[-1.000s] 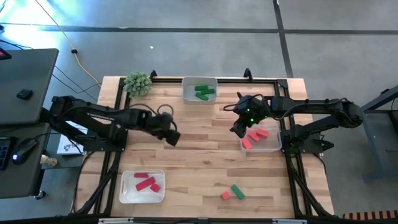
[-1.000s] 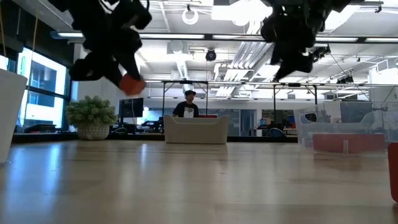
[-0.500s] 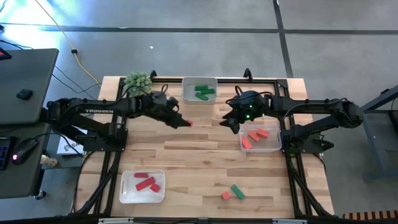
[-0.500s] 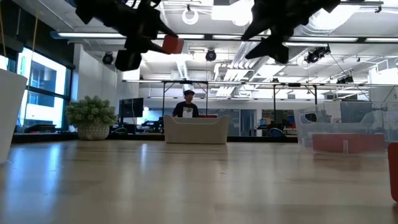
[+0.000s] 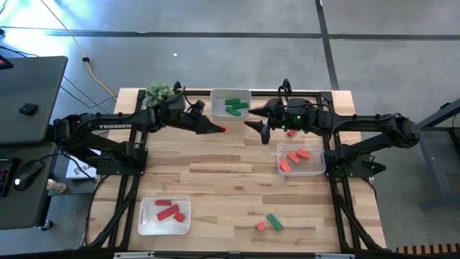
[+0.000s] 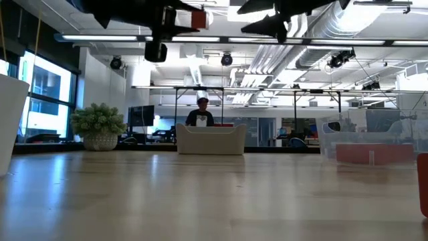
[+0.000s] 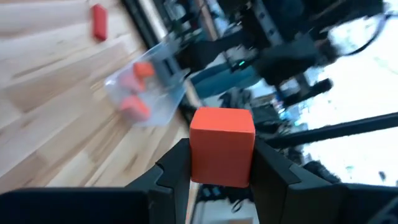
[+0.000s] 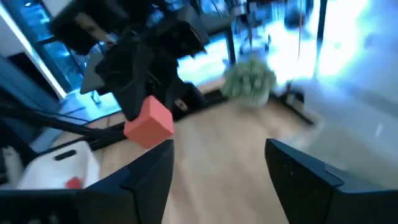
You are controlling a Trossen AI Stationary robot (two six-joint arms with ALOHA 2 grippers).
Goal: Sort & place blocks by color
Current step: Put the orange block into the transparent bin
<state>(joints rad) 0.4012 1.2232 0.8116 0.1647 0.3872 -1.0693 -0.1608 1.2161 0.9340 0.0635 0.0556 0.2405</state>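
Observation:
My left gripper (image 5: 216, 129) is shut on an orange-red cube block (image 7: 222, 146), high above the table's far middle, just near of the tray of green blocks (image 5: 231, 105). My right gripper (image 5: 253, 127) stands open a short way to the cube's right, facing it, with nothing between its fingers (image 8: 149, 180). The cube also shows in the right wrist view (image 8: 149, 123) and in the low view (image 6: 197, 20). Coral blocks lie in the right tray (image 5: 316, 167), red blocks in the near-left tray (image 5: 147, 223). A coral block (image 5: 260, 226) and a green block (image 5: 274, 221) lie loose on the table near its front edge. My left gripper pinches the cube's two opposite sides (image 7: 198, 163) between its two fingers (image 7: 173, 169). The fingers come nearly level from the table's left, pointing toward my right gripper. The cube sticks out past the fingertips and is lifted well clear of the table.
A spiky green plant ball (image 5: 159, 92) sits at the far left corner, close behind my left arm. The wooden table's middle (image 5: 230, 180) lies bare between the trays. A black frame rail (image 5: 316, 92) runs along the far edge.
My left gripper has risen and swung toward the table's far edge and right, tipping from pointing down to nearly level, carrying the cube with it. My right gripper has risen from over the right tray, moved left and tipped up to nearly level, facing the cube.

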